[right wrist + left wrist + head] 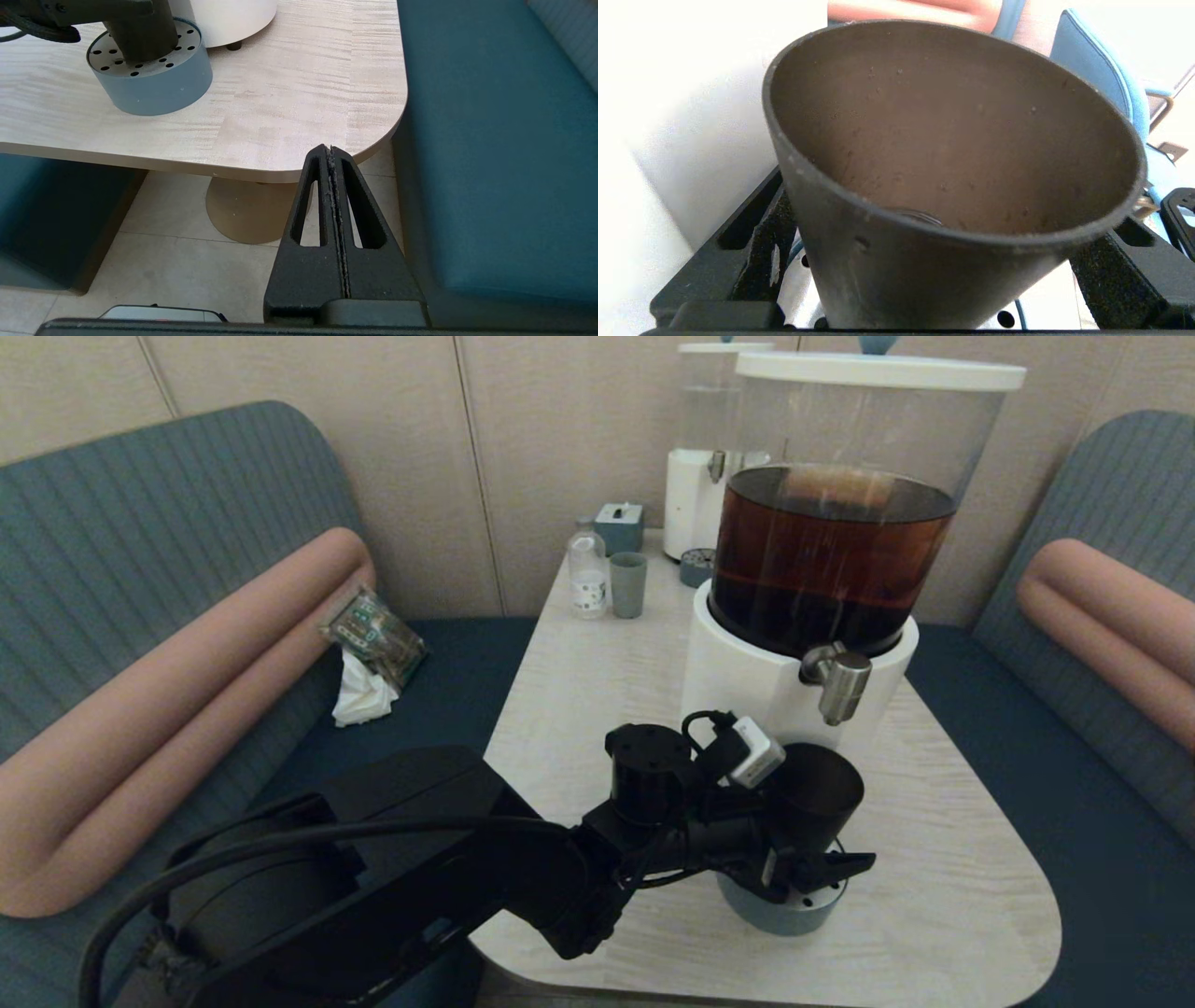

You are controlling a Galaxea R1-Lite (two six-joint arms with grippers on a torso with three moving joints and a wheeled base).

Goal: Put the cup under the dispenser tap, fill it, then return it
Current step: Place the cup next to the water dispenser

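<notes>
The dark tapered cup point(814, 793) stands upright on a round blue-grey perforated drip stand point(789, 910), in front of the big brown-liquid dispenser point(826, 560). The brushed-steel tap point(838, 683) hangs just above the far right part of the cup's rim; no stream shows. My left gripper point(812, 835) reaches in from the left and is shut on the cup's lower body. In the left wrist view the cup point(952, 154) fills the frame, with black fingers point(759, 242) on both sides. My right gripper point(331, 150) hangs shut and empty below the table's near right corner.
At the back of the table point(597, 709) stand a smaller clear-liquid dispenser point(709, 457), a grey-green cup point(627, 584), a small bottle point(588, 574) and a blue box point(619, 527). Teal benches flank the table; a packet point(373, 635) lies on the left one.
</notes>
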